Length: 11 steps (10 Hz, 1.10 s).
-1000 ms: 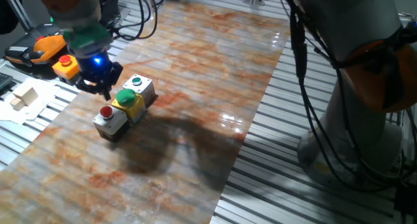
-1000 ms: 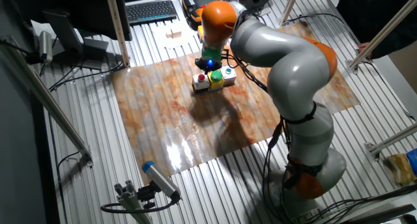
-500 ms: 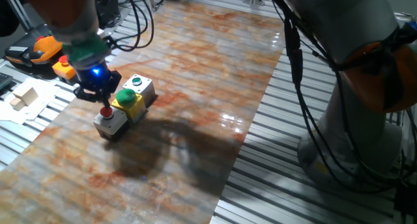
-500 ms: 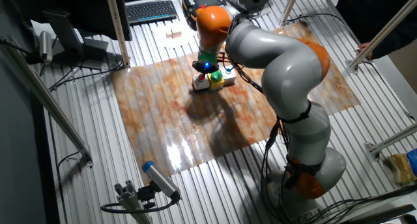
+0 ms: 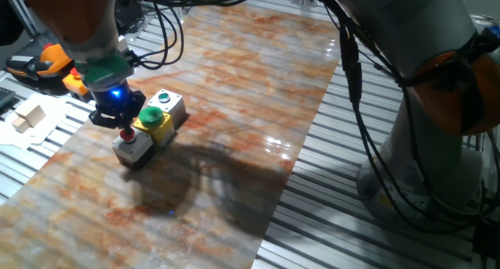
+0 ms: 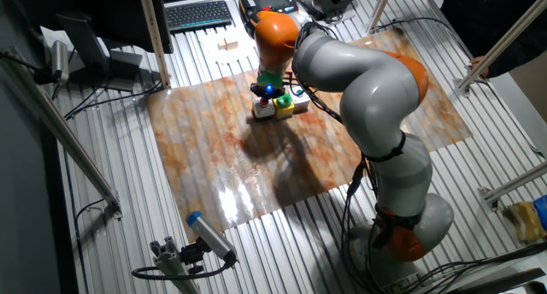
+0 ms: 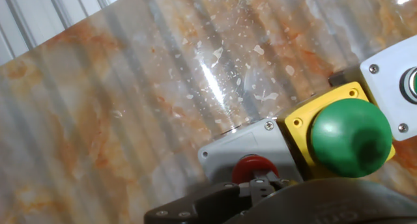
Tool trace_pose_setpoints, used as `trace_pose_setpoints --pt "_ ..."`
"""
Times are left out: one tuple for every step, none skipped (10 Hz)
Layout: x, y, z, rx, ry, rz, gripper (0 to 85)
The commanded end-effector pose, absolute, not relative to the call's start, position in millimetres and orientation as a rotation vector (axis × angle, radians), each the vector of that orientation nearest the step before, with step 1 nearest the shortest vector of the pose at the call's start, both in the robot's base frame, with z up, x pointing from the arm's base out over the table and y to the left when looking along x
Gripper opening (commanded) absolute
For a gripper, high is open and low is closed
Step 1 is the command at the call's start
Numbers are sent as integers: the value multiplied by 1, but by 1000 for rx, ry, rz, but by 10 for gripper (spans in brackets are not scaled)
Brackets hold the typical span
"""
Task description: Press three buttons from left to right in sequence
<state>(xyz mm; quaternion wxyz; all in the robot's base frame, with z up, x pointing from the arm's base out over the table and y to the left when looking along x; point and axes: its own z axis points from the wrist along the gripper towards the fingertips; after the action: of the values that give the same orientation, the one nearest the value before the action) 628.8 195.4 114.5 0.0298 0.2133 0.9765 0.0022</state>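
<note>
Red button [image 7: 253, 167] on grey box: fingers [image 5: 125, 130] point straight down onto it; gap unreadable.

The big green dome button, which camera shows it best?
The hand view: the green dome button sits at the right of the frame on its yellow box, sharp and unblocked. One fixed view shows it small, right beside the gripper. In the other fixed view it is a tiny green speck by the arm.
</note>
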Motion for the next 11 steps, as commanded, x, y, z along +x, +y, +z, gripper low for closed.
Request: trace_pose_setpoints --pt "629 196 112 658 3012 6 0" --pt "629 196 107 657 3009 5 0" --pt "629 197 102 656 3006 8 0" --pt "629 198 103 663 3006 18 0" --pt "628 197 112 672 3015 41 0" --pt "628 192 125 687 3032 115 0" --pt "627 187 140 680 3036 129 0" --pt "626 182 152 679 3039 150 0" --pt "625 175 163 672 3040 172 0" --pt "625 171 169 654 3038 170 0" --pt "624 167 174 635 3032 146 0"
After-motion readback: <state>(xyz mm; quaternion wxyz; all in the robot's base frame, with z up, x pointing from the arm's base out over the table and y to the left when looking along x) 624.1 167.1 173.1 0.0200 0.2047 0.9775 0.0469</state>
